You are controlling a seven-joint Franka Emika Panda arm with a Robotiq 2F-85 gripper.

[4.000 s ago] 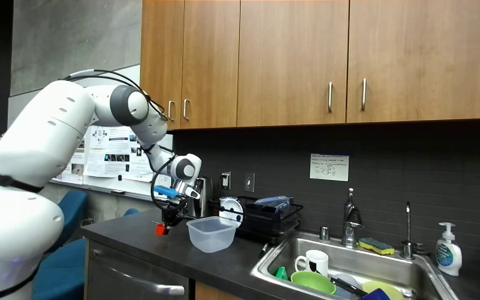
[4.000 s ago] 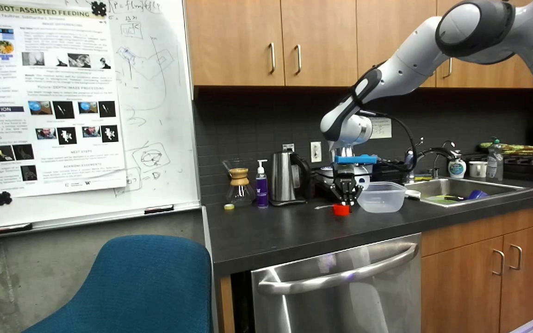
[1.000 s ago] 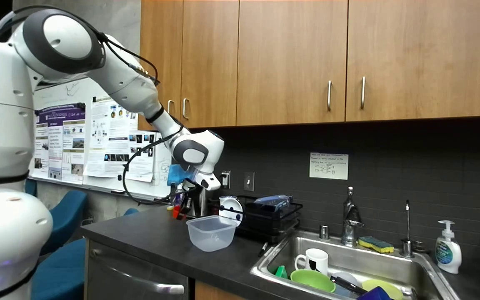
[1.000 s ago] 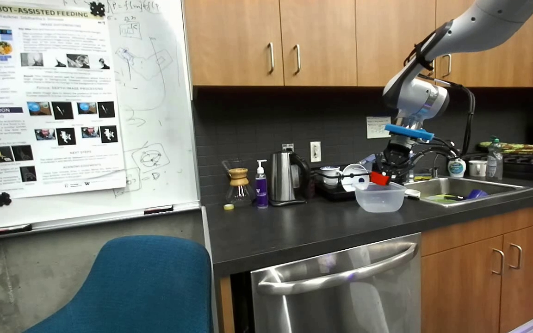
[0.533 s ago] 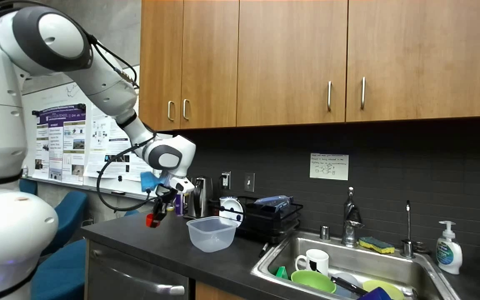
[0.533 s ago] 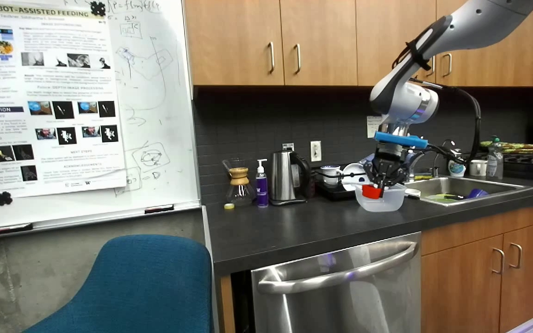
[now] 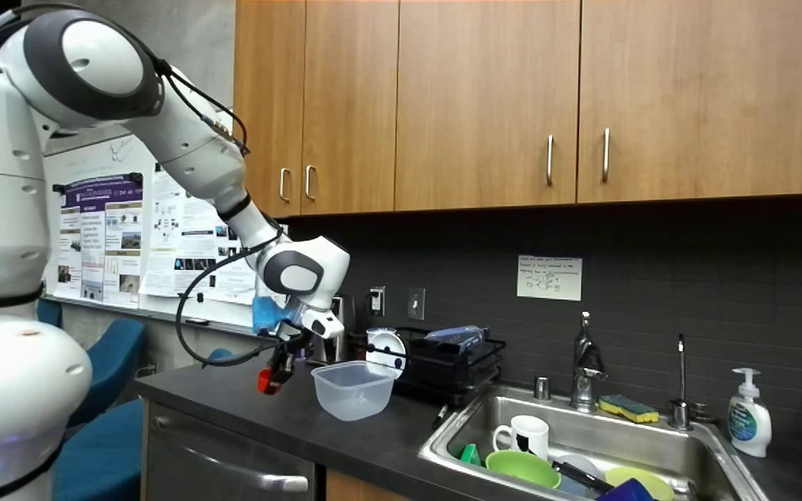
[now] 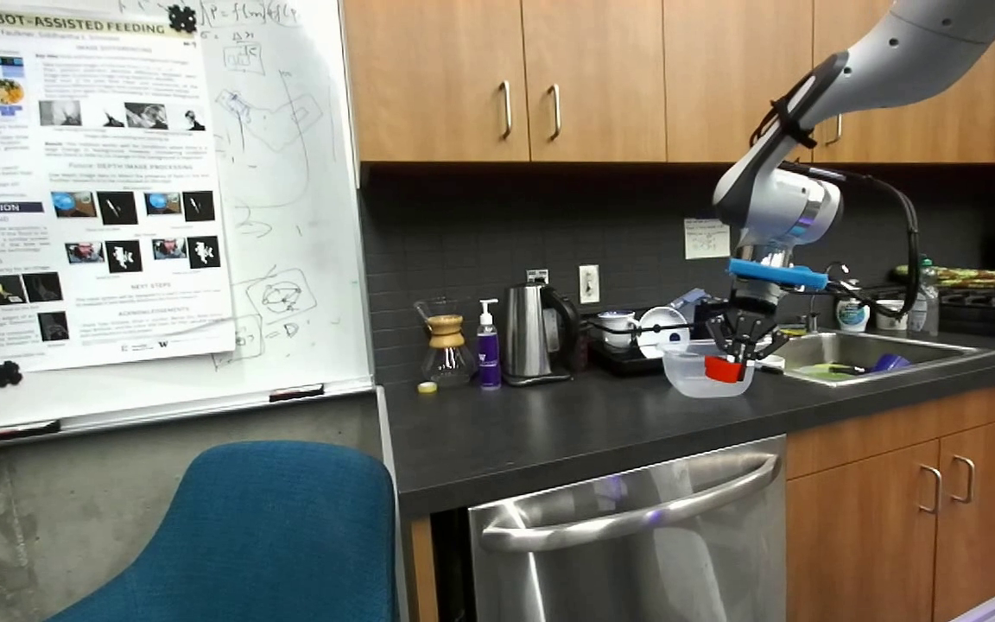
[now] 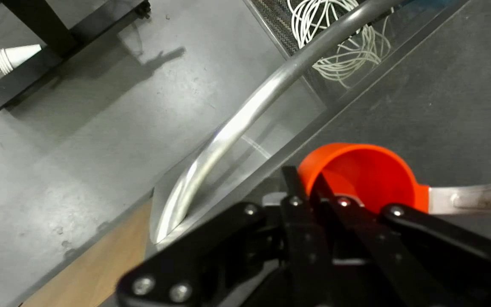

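Red cup (image 9: 375, 175) pinched in our jaws, we've just shifted it sideways in front of the tub (image 8: 684, 378) in an exterior view; carrying seems unfinished.

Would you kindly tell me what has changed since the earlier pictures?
In an exterior view, the gripper and red measuring cup have moved right, from left of the clear container to in front of it; in both exterior views they appear lower than a second ago. The gripper pinches the cup's wall; whether it did four seconds ago is unclear. Nothing was let go. The container, kettle and white mug stayed put.
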